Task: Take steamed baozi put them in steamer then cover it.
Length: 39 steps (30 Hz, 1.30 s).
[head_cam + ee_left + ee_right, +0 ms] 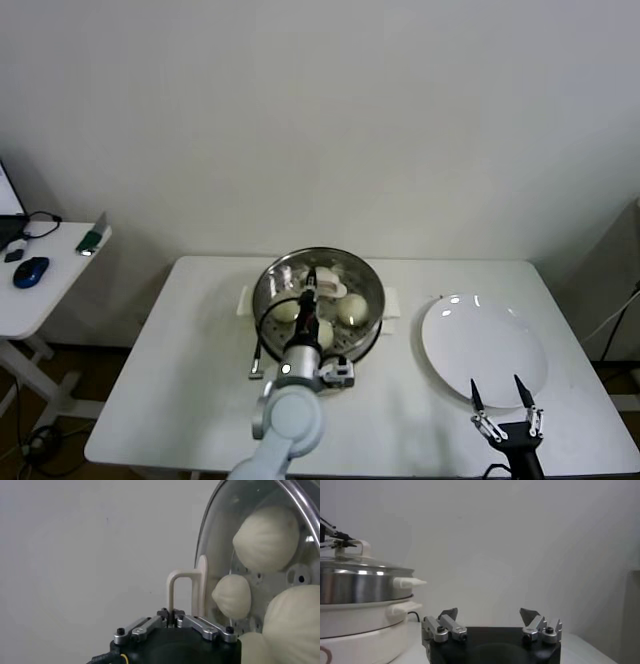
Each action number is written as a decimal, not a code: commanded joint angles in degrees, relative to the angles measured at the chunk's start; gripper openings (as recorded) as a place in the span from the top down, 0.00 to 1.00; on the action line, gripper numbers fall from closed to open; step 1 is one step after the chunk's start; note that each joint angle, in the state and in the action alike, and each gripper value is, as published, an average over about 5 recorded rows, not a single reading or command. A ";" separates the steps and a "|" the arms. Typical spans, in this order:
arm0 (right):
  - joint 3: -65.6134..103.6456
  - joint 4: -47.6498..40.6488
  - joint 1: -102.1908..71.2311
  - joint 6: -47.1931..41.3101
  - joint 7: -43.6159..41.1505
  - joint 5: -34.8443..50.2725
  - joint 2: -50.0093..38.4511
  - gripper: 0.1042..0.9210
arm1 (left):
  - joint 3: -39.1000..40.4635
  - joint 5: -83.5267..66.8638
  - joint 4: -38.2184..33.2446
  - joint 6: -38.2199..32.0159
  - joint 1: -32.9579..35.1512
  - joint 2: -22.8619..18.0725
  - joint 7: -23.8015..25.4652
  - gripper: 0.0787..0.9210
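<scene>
White table [200, 380] against a plain wall. We have the cover [320, 300] seated on the steamer [262, 300], baozi [352, 308] inside. Left gripper [172, 614] pinched on its handle [187, 592]; next we release and lift clear. Right gripper [505, 408] parked near the plate [485, 345], fingers apart.

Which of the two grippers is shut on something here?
The left gripper, over the steamer, is shut on the cover by its cream handle. The right gripper hangs open and empty beside the white plate.
</scene>
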 commanded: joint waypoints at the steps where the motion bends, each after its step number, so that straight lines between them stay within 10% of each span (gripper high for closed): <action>1: -0.12 0.29 -0.06 -0.31 -0.03 0.11 -0.02 0.12 | -0.28 0.53 0.45 -0.11 0.14 -0.38 0.07 0.86; 22: -2.09 1.99 -1.08 -2.99 4.42 1.27 -1.54 0.12 | -1.15 -10.27 -14.20 -0.63 5.98 6.81 2.74 0.15; 33: -2.02 1.95 -0.33 -2.58 5.32 1.04 -1.78 0.12 | -13.26 -44.53 -20.44 -12.75 13.81 9.02 -12.78 0.12; 39: -1.91 0.81 0.56 -2.26 5.42 1.00 -2.15 0.12 | -28.49 -70.02 -20.58 -21.67 18.43 11.01 -13.22 0.12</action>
